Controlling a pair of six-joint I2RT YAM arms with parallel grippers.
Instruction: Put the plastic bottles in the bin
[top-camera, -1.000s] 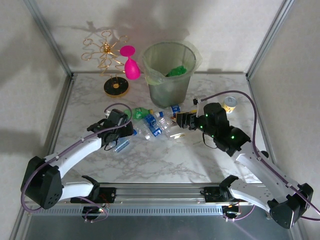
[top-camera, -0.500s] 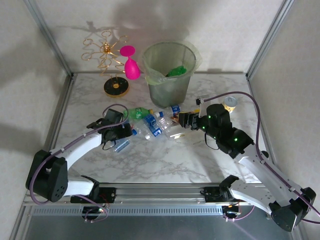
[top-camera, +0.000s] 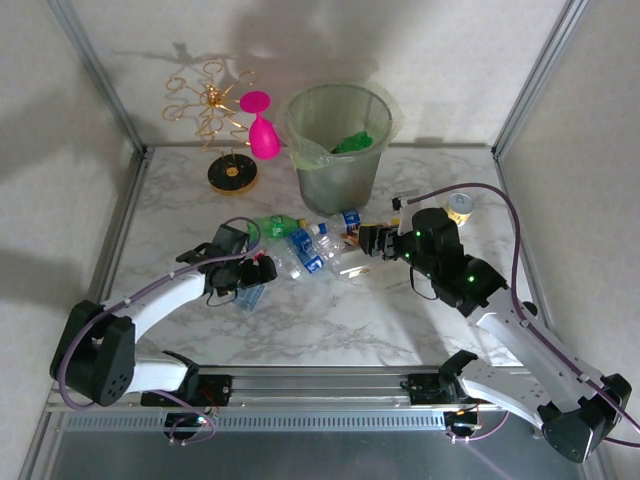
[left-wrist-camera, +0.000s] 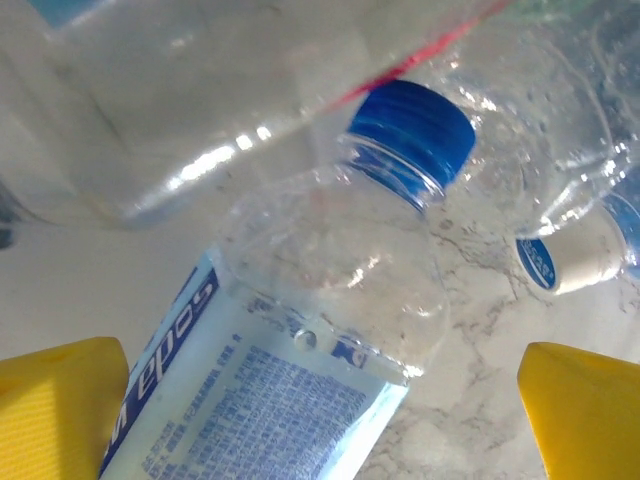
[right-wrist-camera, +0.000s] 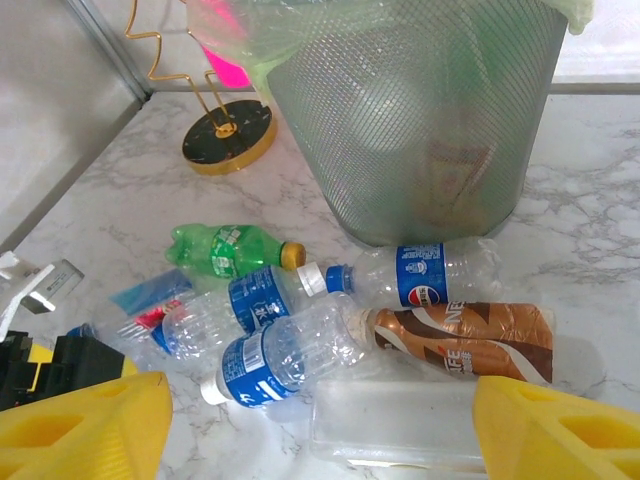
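Now, the left gripper (top-camera: 258, 273) is low over the bench (top-camera: 400, 310). Its yellow fingers (left-wrist-camera: 60, 420) are spread wide, and one blue-capped clear bottle (left-wrist-camera: 335, 300) with a blue-and-white label lies between them, not pinched.

Across the way, the right gripper (right-wrist-camera: 320, 400) is gaping as well, with one flattened clear piece (right-wrist-camera: 390, 428) lying well below its tips. Bottle or not, that one is hard to call from this angle.

Count the heap from the right wrist view:
- one green bottle (right-wrist-camera: 225, 245)
- three blue-labelled bottles (right-wrist-camera: 425, 272)
- one brown-labelled bottle (right-wrist-camera: 460, 335)
- one red-striped clear bottle (right-wrist-camera: 180, 320)

That makes six, all on their sides on the marble in front of the bin (right-wrist-camera: 420, 130). The farthest blue-labelled one lies close to the bin's foot.

The bin stands upright at the back of the bench, and from above one green piece (top-camera: 352, 142) shows inside it. To its left stand one pink goblet (top-camera: 262, 132) and one gold wire stand (top-camera: 215, 120). One small can (top-camera: 460, 206) sits to its right, near the right arm.
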